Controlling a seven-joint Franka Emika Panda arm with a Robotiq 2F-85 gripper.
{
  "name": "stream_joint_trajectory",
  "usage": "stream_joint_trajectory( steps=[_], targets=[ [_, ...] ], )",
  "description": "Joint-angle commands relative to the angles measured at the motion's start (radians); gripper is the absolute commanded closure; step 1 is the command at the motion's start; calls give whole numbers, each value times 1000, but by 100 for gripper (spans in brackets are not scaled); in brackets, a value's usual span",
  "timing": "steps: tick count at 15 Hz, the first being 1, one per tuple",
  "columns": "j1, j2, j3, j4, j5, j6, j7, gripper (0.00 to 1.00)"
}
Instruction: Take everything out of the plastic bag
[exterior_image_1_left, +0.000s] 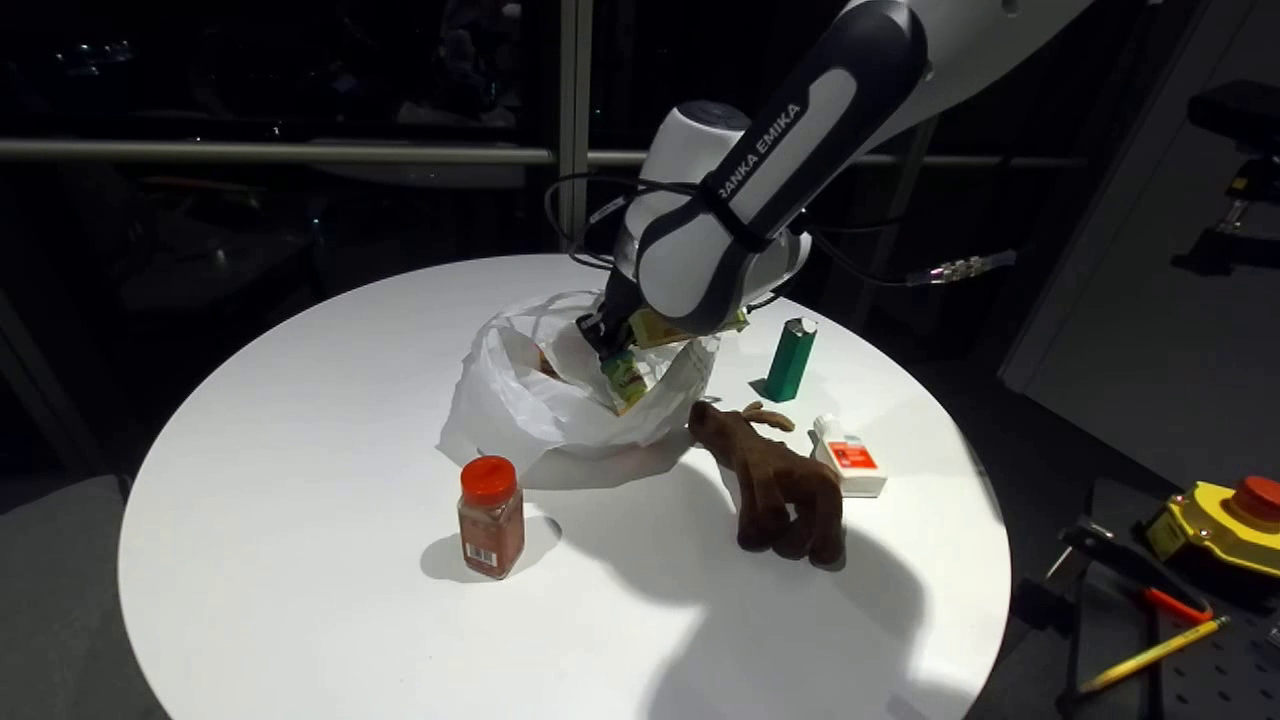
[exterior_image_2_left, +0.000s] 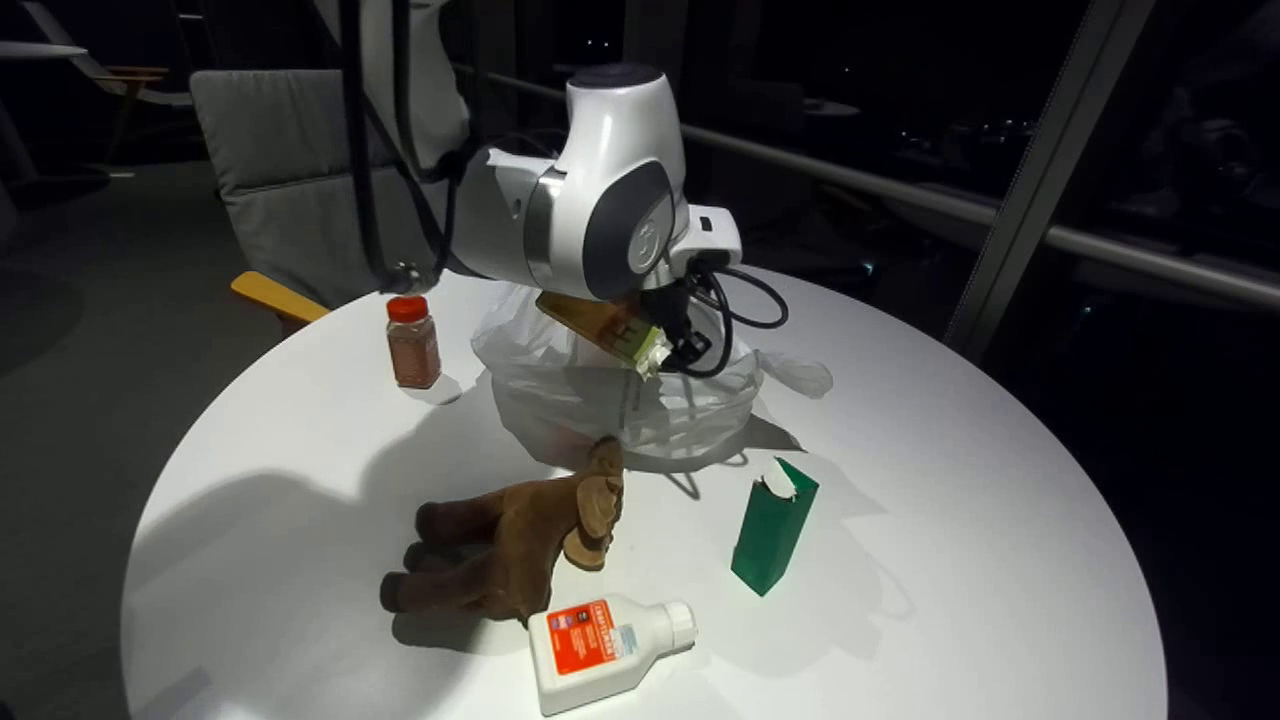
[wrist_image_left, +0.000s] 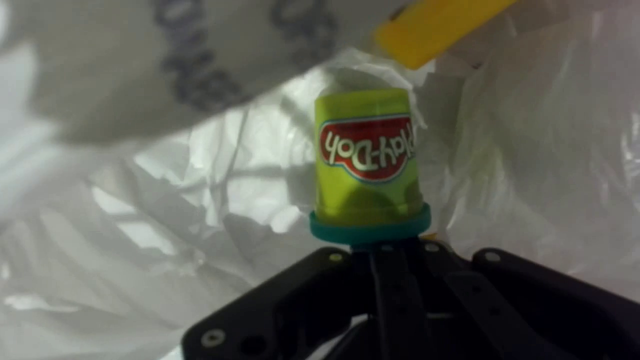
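- Your table (exterior_image_1_left: 300, 600) is round and white.
- You have the plastic bag (exterior_image_1_left: 510, 410) sitting on it, crumpled and open at the top.
- Near the bag, your jar (exterior_image_1_left: 492, 525) stands upright with its red lid on.
- Your brown stuffed toy (exterior_image_2_left: 525, 540) lies on its side, head close by the bag; you cannot tell whether they touch.
- Just beside the stuffed toy, your white bottle (exterior_image_2_left: 608, 655) lies flat, red label facing up.
- Your green box (exterior_image_2_left: 772, 532) stands upright near the bag, well apart from the jar.
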Motion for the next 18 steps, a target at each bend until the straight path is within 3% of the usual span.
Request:
stream_joint_trajectory(
  steps=[1, 13, 18],
  targets=[
    [-108, -24, 140, -11, 72, 20, -104, 94],
    [-518, -41, 594, 0, 307, 8, -376, 94],
    [-596, -40, 696, 10, 368, 26, -434, 95]
  ],
)
